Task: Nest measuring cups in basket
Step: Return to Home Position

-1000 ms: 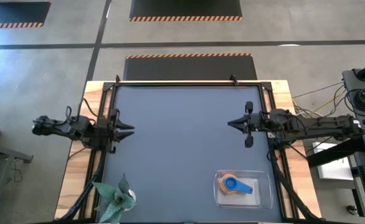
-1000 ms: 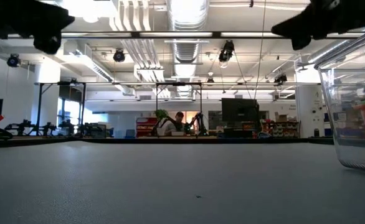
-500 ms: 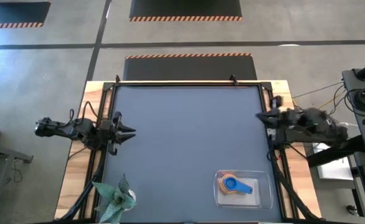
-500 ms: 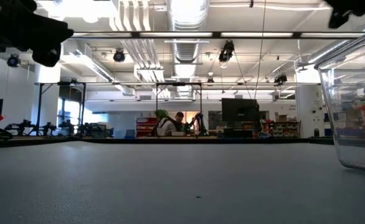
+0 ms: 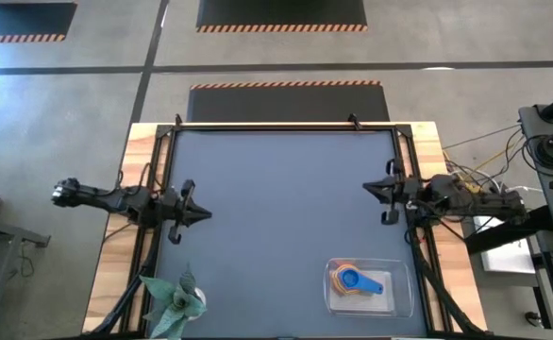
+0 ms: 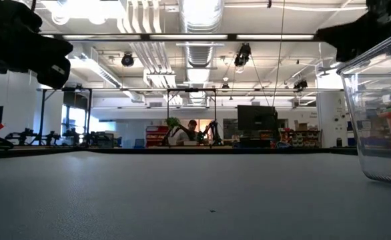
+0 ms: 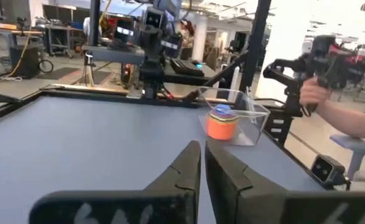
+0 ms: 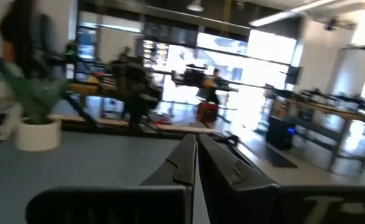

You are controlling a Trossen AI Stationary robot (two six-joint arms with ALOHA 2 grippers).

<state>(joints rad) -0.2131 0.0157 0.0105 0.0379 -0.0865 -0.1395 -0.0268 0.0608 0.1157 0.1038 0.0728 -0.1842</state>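
The measuring cups (image 5: 356, 280) sit nested in one stack inside the basket (image 5: 397, 297), a clear tray near the table's near right corner. A blue cup lies on top with orange showing under it. The left wrist view shows the stack (image 7: 220, 122) in the basket (image 7: 250, 118). The low view shows the basket's wall (image 6: 372, 113) at the right. My left gripper (image 5: 207, 215) hovers shut over the table's left side. My right gripper (image 5: 367, 187) hovers shut over the right side, farther from the near edge than the basket. Neither is close to the cups.
A potted plant (image 5: 174, 300) stands at the near left corner and also shows in the right wrist view (image 8: 36, 115). A person's hand (image 7: 313, 93) holds a device beyond the table's right side. Grey table top (image 5: 276, 217) lies between the two arms.
My right gripper drew back toward the table's right edge, then came out again over the table, ending a little closer to the right edge than a second ago. My left gripper drifted slightly toward the near edge. The cups and the basket stayed put.
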